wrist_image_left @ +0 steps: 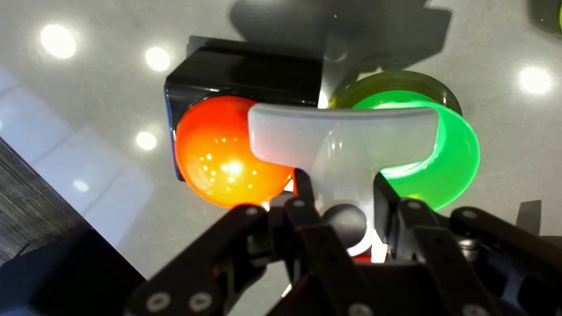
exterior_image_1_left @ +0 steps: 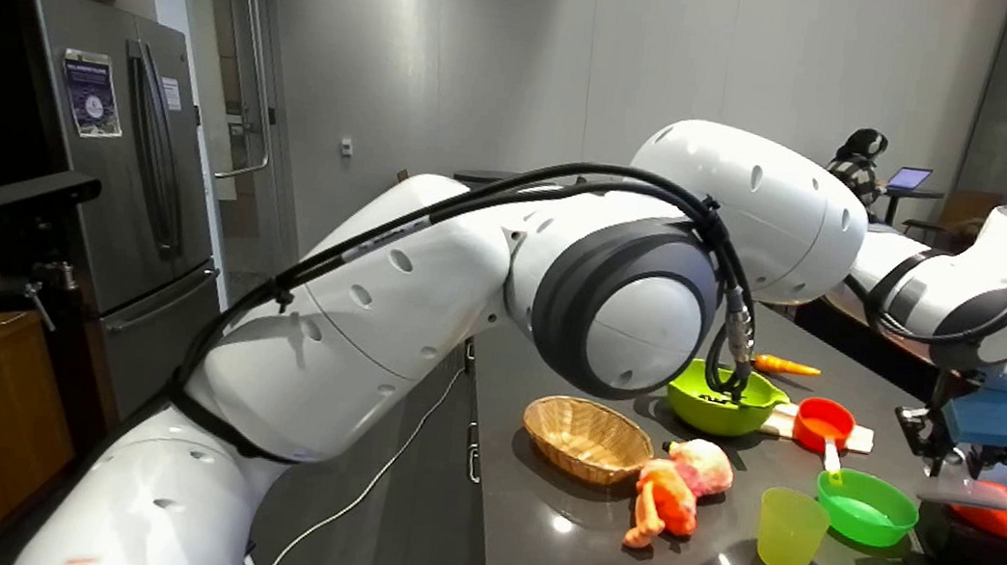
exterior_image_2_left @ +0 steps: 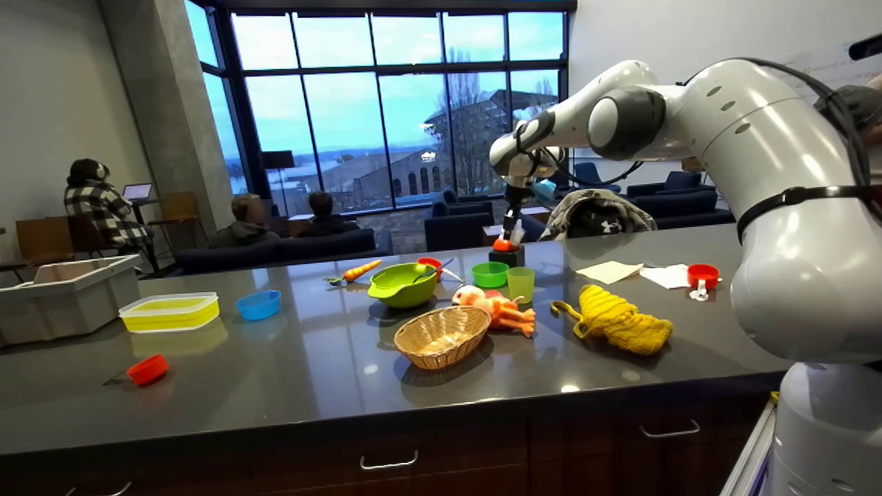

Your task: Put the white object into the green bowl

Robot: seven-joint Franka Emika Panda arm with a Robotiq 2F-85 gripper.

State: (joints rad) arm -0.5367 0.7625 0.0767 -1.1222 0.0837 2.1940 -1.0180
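My gripper [wrist_image_left: 341, 175] is shut on the handle of a translucent white T-shaped piece [wrist_image_left: 390, 131]. It holds it in the air, wide blade toward the far end. The piece also shows in an exterior view [exterior_image_1_left: 972, 494], beside a red dome. A bright green bowl [wrist_image_left: 461, 153] stands on the counter, partly under the blade in the wrist view. It shows in both exterior views [exterior_image_1_left: 866, 510] [exterior_image_2_left: 490, 275]. A larger lime-green bowl [exterior_image_1_left: 720, 413] with a spout stands farther off, a utensil in it. A small white cube-like block is out of view.
The red dome [wrist_image_left: 224, 145] sits on a black box [wrist_image_left: 254, 74] right beside the green bowl. A yellow-green cup [exterior_image_1_left: 792, 532], pink-orange doll [exterior_image_1_left: 669, 499], wicker basket [exterior_image_1_left: 588, 440], red measuring cup [exterior_image_1_left: 824, 420] and yellow knitted item [exterior_image_2_left: 617, 324] lie around. A grey bin [exterior_image_2_left: 62, 300] stands far off.
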